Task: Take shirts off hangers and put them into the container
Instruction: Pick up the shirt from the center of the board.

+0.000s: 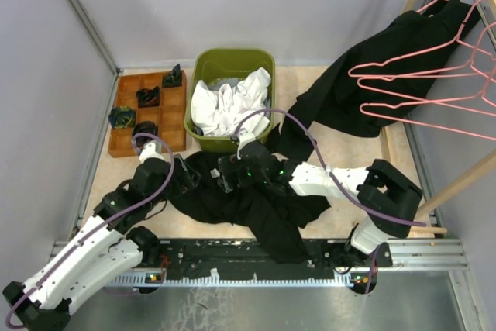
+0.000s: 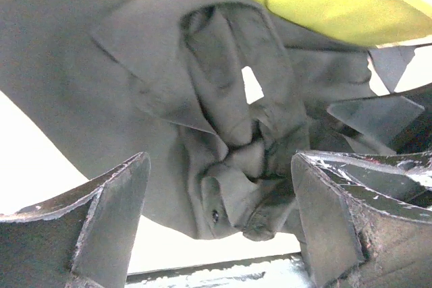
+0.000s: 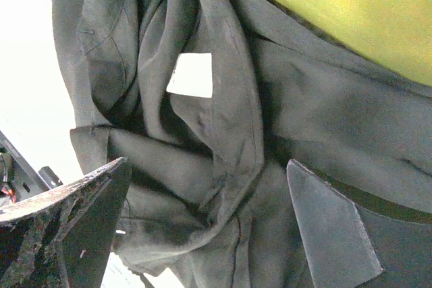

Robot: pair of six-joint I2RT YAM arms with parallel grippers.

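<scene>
**Now: black shirt [image 1: 248,207] heaped on the desk [image 1: 349,153], both hands open**

Plainly, the black shirt lies crumpled on the desk just in front of the container [image 1: 203,63], touching its near wall. It is matte and deeply creased, with one sleeve trailing toward me. My left hand [image 2: 219,163] hovers over the bunched collar, fingers spread wide and gripping nothing. My right hand [image 3: 208,163] is likewise wide open above the folds beside the container's wall. A rumpled white shirt [image 1: 229,102] fills the container. Another black shirt [image 1: 372,67] hangs draped from the pink hangers [image 1: 434,91] on my right.
</scene>
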